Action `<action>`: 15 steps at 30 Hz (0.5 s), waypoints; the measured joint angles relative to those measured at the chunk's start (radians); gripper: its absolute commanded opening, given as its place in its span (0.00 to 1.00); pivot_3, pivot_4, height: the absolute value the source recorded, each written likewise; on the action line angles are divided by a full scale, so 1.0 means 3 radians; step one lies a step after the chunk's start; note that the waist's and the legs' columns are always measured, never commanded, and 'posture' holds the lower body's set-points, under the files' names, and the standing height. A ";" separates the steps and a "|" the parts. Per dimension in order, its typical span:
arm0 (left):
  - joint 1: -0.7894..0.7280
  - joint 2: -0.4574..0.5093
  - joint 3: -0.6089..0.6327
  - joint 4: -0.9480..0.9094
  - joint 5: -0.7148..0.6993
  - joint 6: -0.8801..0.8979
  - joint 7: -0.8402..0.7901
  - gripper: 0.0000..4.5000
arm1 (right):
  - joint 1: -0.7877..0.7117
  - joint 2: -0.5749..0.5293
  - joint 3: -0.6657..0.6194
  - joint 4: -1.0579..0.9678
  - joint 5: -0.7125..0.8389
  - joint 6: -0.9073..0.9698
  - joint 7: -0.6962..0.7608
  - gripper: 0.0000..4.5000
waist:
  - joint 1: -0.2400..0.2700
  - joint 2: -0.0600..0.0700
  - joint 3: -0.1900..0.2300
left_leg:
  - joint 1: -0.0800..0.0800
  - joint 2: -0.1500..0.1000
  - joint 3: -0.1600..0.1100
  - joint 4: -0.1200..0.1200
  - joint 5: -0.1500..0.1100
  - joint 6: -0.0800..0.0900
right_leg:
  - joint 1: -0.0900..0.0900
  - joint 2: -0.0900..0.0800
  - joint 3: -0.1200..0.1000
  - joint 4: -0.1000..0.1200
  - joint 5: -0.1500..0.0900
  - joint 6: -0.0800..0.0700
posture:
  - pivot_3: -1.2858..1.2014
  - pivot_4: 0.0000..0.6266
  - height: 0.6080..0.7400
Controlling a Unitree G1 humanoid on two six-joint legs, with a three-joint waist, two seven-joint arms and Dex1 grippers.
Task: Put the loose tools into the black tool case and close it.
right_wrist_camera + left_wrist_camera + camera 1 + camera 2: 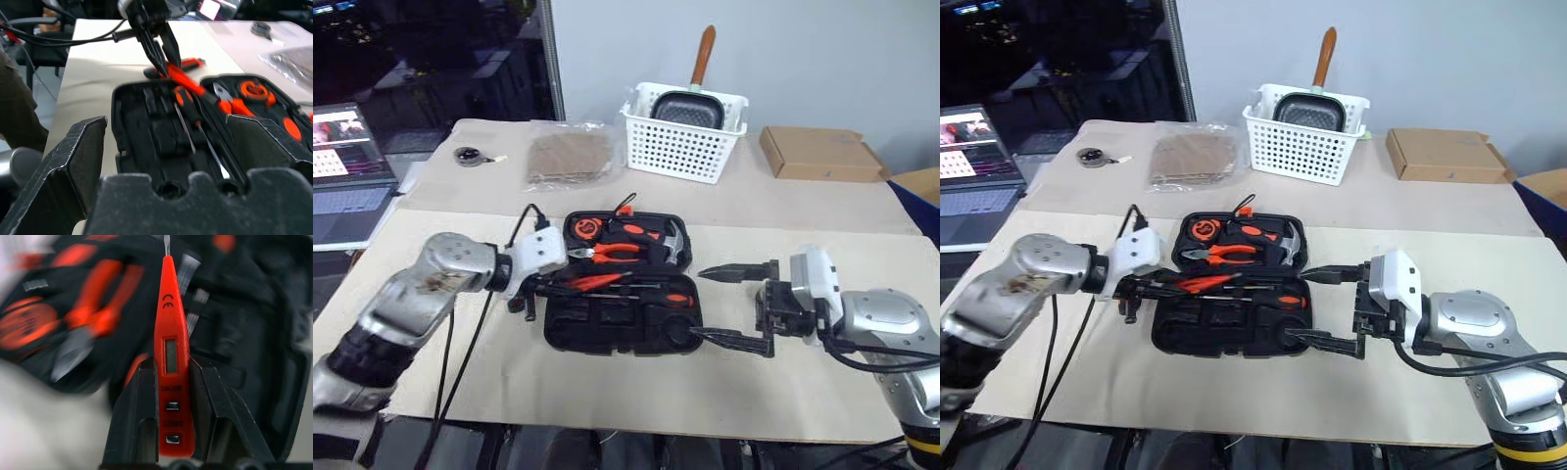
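While the black tool case (622, 294) lies open on the cloth-covered bench (783, 382), its moulded plastic halves show tool-shaped slots — orange-handled pliers (607, 252) and a hammer (674, 245) in the far half, two slim screwdrivers (651, 292) in the near one. At the case's left edge, the left end effector (168, 396) has its two black fingers pressed against a thin, flat red voltage tester (171, 357) with a small grey window, its narrow tip reaching over the case. At the case's right edge, the right end effector (739, 305) holds nothing, its jagged black fingers spread wide. Behind stands a white perforated basket (680, 137).
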State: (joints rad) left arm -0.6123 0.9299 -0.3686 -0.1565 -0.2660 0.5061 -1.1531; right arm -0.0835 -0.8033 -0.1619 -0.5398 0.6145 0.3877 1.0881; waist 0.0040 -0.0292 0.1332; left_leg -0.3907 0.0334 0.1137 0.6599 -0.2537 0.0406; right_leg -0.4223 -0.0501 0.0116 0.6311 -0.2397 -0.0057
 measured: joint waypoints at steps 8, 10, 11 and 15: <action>-0.0181 -0.0212 -0.0354 0.0482 0.0495 -0.0535 -0.0517 0.10 | 0.0349 -0.0076 -0.0231 -0.0187 0.0063 0.0002 -0.0060 1.00 | 0.0019 0.0000 0.0000 | -0.0005 0.0002 -0.0001 0.0007 -0.0005 0.0008 | -0.0001 0.0005 0.0004 -0.0002 -0.0005 0.0010 | 0.52 0.24 1.00; -0.0184 -0.0242 -0.0349 0.0479 0.0506 -0.0506 -0.0549 0.10 | 0.0405 -0.0081 -0.0268 -0.0223 0.0071 0.0003 -0.0076 1.00 | 0.0024 0.0000 0.0000 | -0.0003 0.0001 -0.0001 0.0007 -0.0006 0.0009 | 0.0002 0.0001 0.0004 -0.0001 -0.0005 0.0013 | 0.52 0.24 1.00; -0.0184 -0.0248 -0.0347 0.0473 0.0512 -0.0492 -0.0551 0.10 | 0.0431 -0.0090 -0.0279 -0.0233 0.0079 0.0004 -0.0081 1.00 | 0.0024 0.0000 0.0000 | -0.0003 0.0000 -0.0001 0.0007 -0.0006 0.0011 | 0.0002 -0.0001 0.0003 -0.0001 -0.0005 0.0014 | 0.52 0.24 1.00; -0.0178 -0.0248 -0.0325 0.0374 0.0540 -0.0253 -0.0566 0.10 | 0.0477 -0.0097 -0.0291 -0.0268 0.0098 0.0006 -0.0091 1.00 | 0.0019 0.0000 0.0000 | -0.0002 -0.0001 0.0000 0.0008 -0.0007 0.0011 | 0.0003 -0.0002 0.0004 0.0001 -0.0005 0.0016 | 0.52 0.24 1.00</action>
State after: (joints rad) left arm -0.6657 0.8554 -0.4661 -0.0444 -0.1040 0.4302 -1.3230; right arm 0.0595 -0.8324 -0.2494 -0.6203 0.6438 0.3895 1.0609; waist 0.0097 -0.0292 0.1332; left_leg -0.3912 0.0331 0.1135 0.6623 -0.2557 0.0439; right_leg -0.4213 -0.0506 0.0127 0.6313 -0.2413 -0.0011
